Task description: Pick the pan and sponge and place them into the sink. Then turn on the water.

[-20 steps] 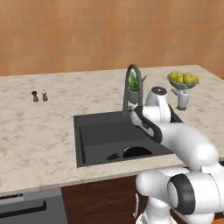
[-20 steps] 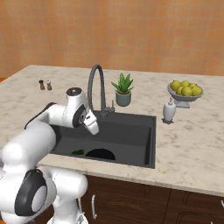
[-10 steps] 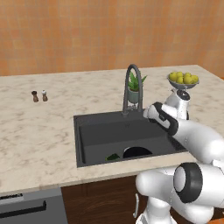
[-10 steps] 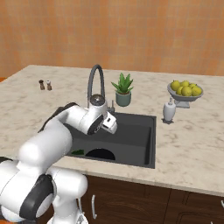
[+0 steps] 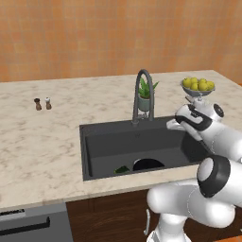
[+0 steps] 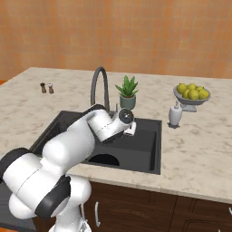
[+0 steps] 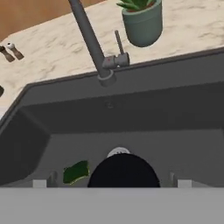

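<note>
Two items, pan [image 7: 124, 171] and sponge [image 7: 75, 171], lie in the sink [image 5: 101, 142]; I hold the empty gripper [image 6: 130, 130] spread wide above it. Faucet [image 7: 89, 37] lever untouched, no water running.

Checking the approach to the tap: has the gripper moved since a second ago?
Yes. In the right base view the gripper has swung right, from left of the faucet to its right.
</note>
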Tool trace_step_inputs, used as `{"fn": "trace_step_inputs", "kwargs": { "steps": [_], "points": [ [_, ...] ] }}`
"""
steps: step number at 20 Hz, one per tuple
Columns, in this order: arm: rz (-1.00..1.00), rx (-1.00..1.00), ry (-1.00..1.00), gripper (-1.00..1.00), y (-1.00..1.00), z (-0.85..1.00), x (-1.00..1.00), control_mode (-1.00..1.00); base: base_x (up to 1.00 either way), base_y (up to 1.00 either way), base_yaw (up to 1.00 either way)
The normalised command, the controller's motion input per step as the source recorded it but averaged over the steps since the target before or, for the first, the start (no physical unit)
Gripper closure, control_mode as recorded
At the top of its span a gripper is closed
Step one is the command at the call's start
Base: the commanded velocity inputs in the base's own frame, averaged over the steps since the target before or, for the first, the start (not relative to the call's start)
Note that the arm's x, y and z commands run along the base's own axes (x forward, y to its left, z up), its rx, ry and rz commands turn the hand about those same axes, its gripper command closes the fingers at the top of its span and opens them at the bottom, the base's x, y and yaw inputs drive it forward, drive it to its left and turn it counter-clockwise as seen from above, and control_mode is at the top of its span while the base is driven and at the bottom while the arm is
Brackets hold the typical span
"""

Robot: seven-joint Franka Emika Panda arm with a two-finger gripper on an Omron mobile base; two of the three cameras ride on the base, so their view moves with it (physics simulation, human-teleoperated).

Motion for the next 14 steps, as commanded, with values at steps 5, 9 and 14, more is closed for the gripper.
{"fn": "trace_step_inputs", "kwargs": {
  "steps": [5, 9, 14],
  "points": [
    [0.18, -0.02, -0.31, -1.0, -0.09, 0.11, 0.14, -1.0, 0.0, 0.0, 0.0],
    [0.14, 0.0, -0.37, -1.0, -0.01, 0.03, 0.11, -1.0, 0.0, 0.0, 0.0],
    [0.11, 0.0, -0.33, -1.0, 0.0, 0.0, 0.15, -1.0, 0.0, 0.0, 0.0]
  ]
}}
